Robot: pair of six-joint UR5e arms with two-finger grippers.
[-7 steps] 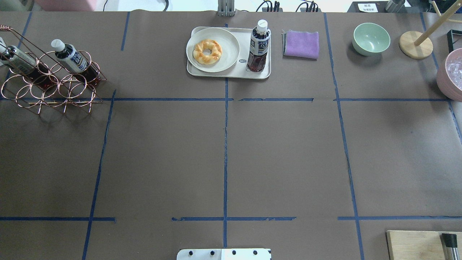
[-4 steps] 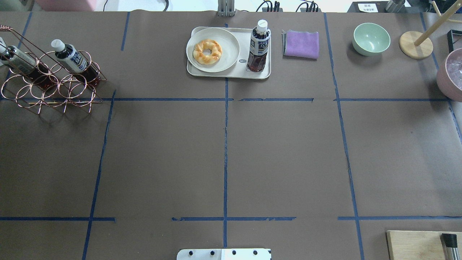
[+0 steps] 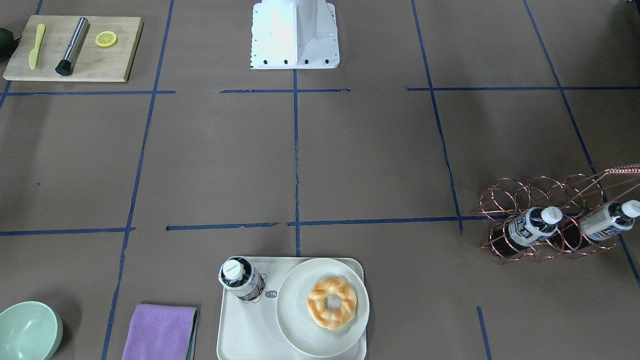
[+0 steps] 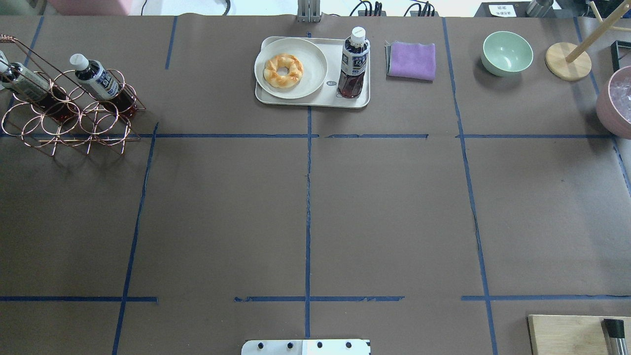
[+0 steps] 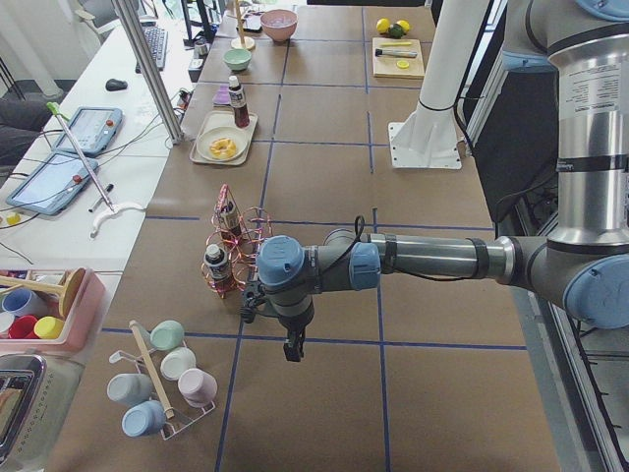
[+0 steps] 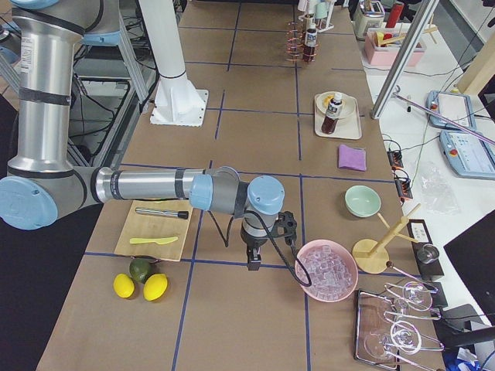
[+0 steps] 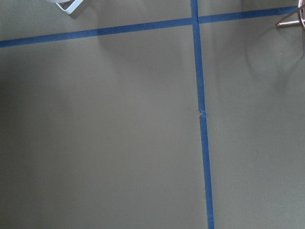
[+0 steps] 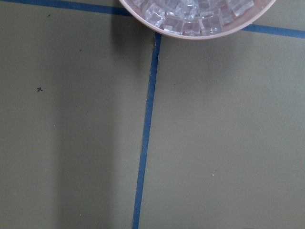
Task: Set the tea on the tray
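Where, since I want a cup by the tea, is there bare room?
On the tray, a bare strip on the operators' side of the tea, between the plate and the rim nearest the purple cloth. The table between tray and robot base is bare too. Crowded: the plate fills the tray's other half.

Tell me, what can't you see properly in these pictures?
- Left gripper: only in the exterior left view, too small to judge open or shut.
- Right gripper: likewise, in the exterior right view.
- Ice bowl: cut by the overhead view's right edge.
- Print on the tea: too small to read.
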